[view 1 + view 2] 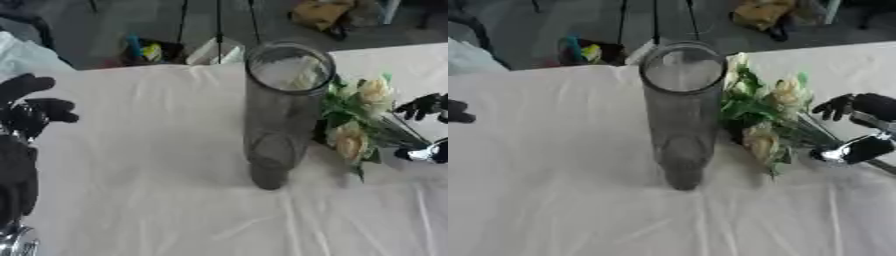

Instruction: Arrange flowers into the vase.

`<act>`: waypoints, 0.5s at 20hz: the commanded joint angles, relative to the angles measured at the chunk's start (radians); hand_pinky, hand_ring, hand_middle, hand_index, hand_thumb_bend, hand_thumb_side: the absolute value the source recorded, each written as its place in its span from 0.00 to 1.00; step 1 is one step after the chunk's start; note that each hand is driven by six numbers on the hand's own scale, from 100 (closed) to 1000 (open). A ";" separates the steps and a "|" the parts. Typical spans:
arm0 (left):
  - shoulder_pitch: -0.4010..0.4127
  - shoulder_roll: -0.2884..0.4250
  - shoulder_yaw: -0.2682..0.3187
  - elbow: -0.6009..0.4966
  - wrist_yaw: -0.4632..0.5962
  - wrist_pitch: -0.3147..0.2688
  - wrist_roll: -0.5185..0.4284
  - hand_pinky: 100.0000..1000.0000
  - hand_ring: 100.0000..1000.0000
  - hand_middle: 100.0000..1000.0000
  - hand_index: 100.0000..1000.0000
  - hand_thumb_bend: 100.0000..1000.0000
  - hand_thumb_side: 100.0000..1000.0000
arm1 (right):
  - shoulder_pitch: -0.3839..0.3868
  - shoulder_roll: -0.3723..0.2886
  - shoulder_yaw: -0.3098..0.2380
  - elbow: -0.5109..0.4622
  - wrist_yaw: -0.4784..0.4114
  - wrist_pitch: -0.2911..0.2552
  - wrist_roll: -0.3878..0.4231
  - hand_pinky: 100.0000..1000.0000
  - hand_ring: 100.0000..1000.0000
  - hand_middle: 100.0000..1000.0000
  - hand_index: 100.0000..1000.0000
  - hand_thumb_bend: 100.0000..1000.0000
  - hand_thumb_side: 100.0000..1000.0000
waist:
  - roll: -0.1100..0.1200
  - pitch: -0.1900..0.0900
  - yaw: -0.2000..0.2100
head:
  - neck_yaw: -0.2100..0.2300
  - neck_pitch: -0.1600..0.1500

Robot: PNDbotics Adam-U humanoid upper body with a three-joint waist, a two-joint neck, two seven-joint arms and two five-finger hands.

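Observation:
A tall clear glass vase (682, 115) stands upright in the middle of the white cloth, with no flowers inside it. A bunch of cream roses with green leaves (767, 112) sits just to its right, the blooms close beside the vase's upper half. The stems (820, 135) run down to the right into my right hand (866, 148). That hand comes in from the right edge with fingers above and thumb below, open round the stems. At the left edge, well away from the vase, my left hand (26, 117) hovers with relaxed fingers and holds nothing.
The white-clothed table (149, 200) ends at its far edge (140, 69) just behind the vase. On the floor beyond lie small coloured objects (144, 50), a yellow bundle (319, 12) and thin dark stand legs (219, 22).

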 commanded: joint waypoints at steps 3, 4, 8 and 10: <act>-0.012 0.002 -0.006 -0.013 -0.003 0.000 -0.006 0.55 0.59 0.68 0.80 0.01 1.00 | -0.016 -0.018 -0.004 0.010 0.028 -0.012 -0.012 0.73 0.68 0.68 0.88 0.43 0.47 | 0.008 0.002 0.002 | -0.003 -0.014; -0.012 0.002 -0.006 -0.013 -0.003 0.000 -0.006 0.55 0.59 0.68 0.80 0.01 1.00 | -0.017 -0.016 -0.004 0.012 0.032 -0.014 -0.015 0.72 0.68 0.68 0.88 0.43 0.47 | 0.008 0.003 0.002 | -0.003 -0.014; -0.013 0.001 -0.007 -0.013 -0.004 0.002 -0.008 0.55 0.59 0.68 0.80 0.01 1.00 | -0.019 -0.010 -0.005 0.022 0.040 -0.021 -0.032 0.71 0.66 0.65 0.86 0.42 0.46 | 0.009 0.006 0.006 | -0.005 -0.016; -0.013 0.000 -0.009 -0.013 -0.004 0.002 -0.009 0.55 0.59 0.68 0.80 0.01 1.00 | -0.018 -0.007 -0.005 0.027 0.043 -0.022 -0.045 0.70 0.64 0.63 0.85 0.41 0.47 | 0.010 0.007 0.008 | -0.007 -0.017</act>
